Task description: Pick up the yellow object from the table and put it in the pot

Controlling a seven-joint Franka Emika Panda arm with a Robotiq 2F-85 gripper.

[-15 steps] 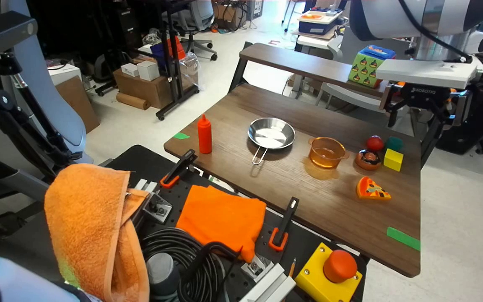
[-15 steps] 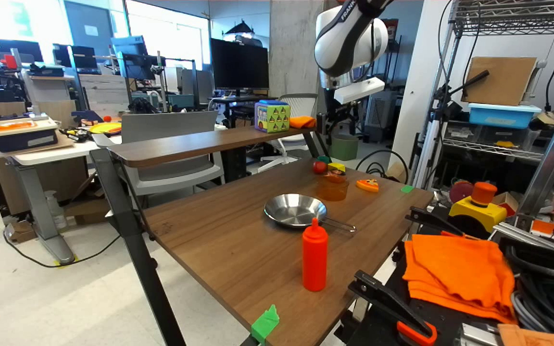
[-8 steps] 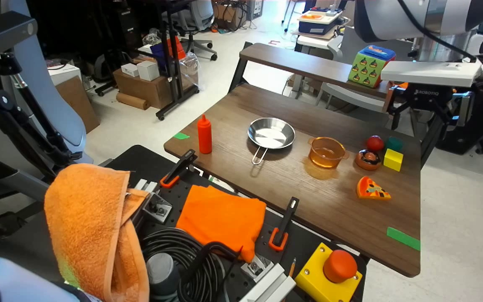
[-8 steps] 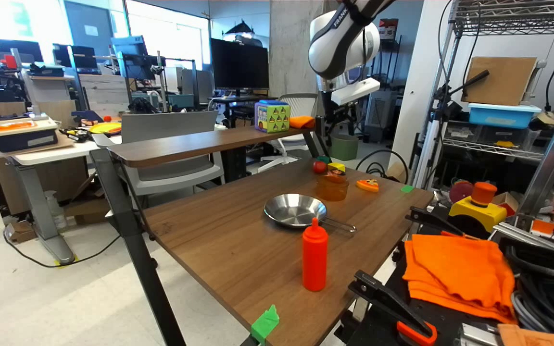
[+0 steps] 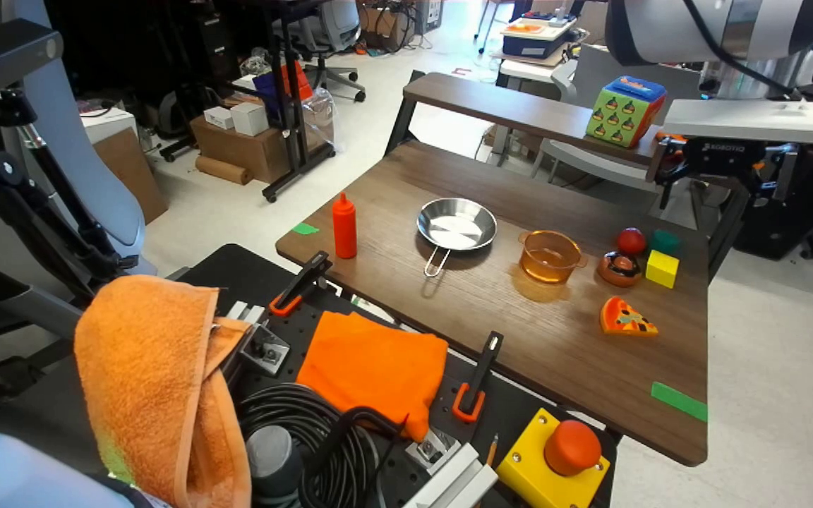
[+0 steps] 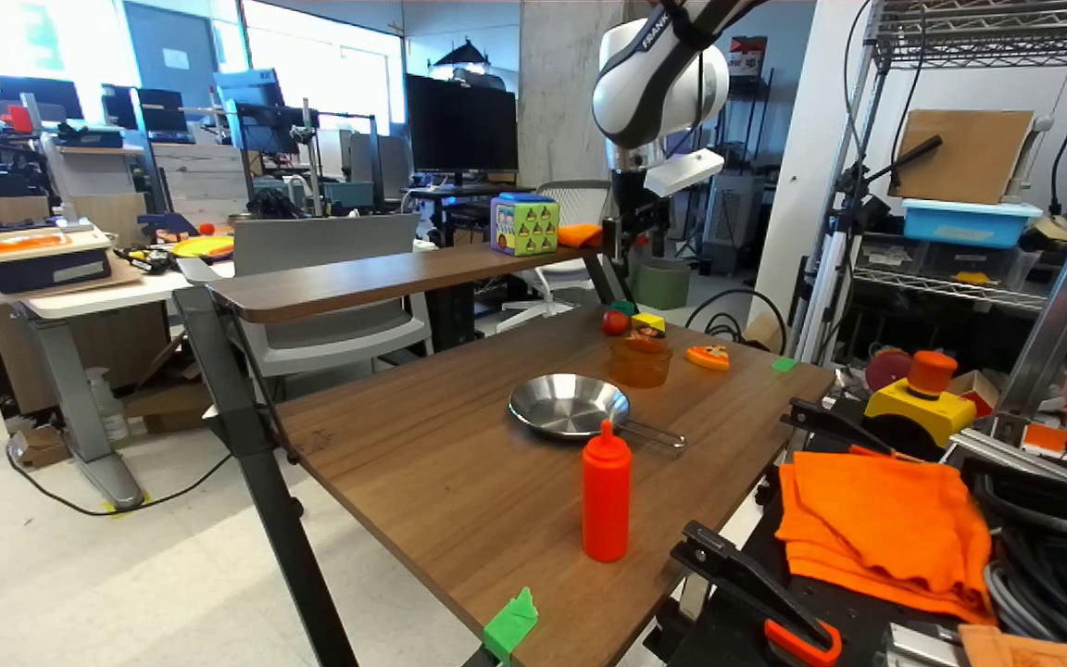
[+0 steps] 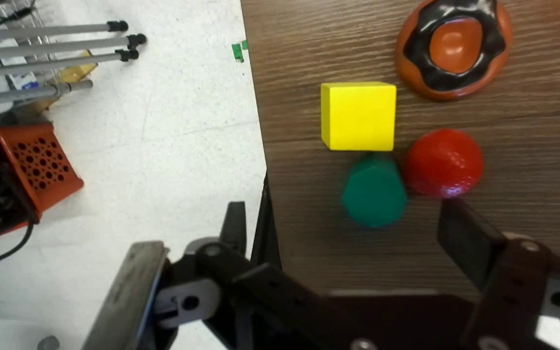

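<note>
Black two-finger gripper [image 7: 344, 216] is spread wide with nothing in it, up by the far right corner of the brown wood-grain table [image 5: 540, 331]. I'd get it square over the plain yellow cube [image 5: 661, 269] at the right end before dropping, or a finger might clip the faceted teal block [image 5: 665, 242] just beyond, maybe the glossy red ball [image 5: 631, 240] too. Then straight up and left past the black-topped brown doughnut [image 5: 619, 269] to the see-through amber pot [image 5: 550, 259].
</note>
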